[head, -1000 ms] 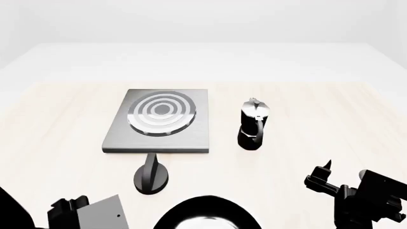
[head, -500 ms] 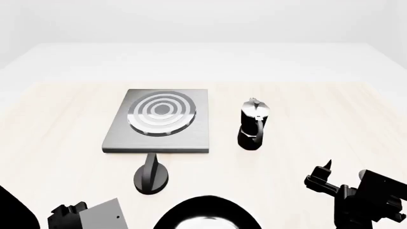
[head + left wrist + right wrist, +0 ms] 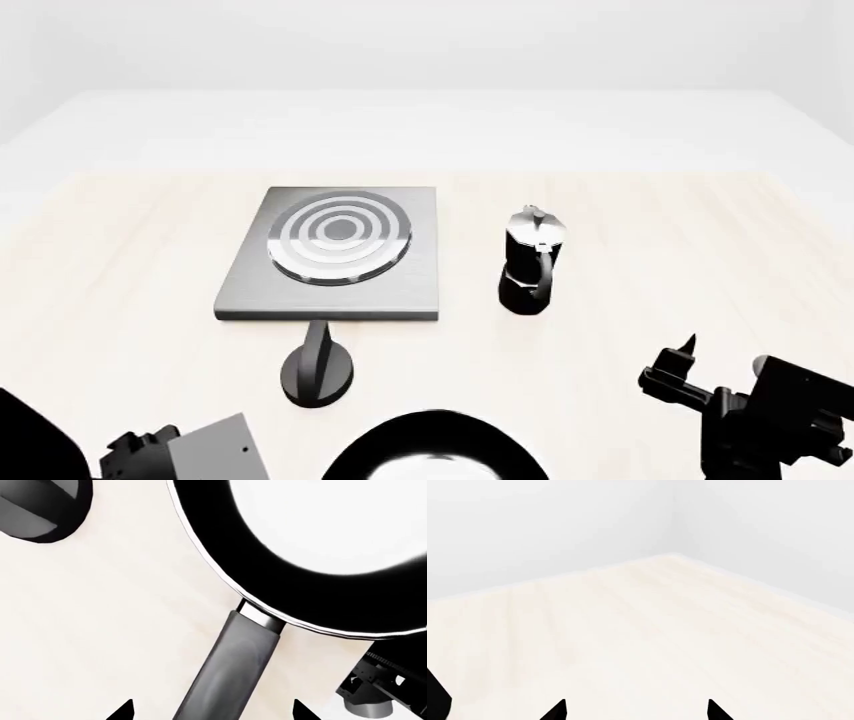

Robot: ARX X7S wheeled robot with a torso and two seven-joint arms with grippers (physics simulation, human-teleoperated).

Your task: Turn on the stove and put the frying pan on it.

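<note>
The grey stove with burner rings lies mid-table, its round black knob just in front of it. The frying pan sits at the near edge, partly cut off. In the left wrist view the pan fills the frame and its long handle runs between my left gripper's open fingertips. The left gripper straddles the handle, not closed on it. The knob also shows there. My right gripper is open and empty over bare table, at the head view's lower right.
A black-and-silver moka pot stands just right of the stove. The pale wooden table stretches to the back and sides. Part of the robot's body shows beside the pan.
My left arm has sunk a little toward the near edge in the head view. The right arm, the pan, the stove and the knob have not moved.
</note>
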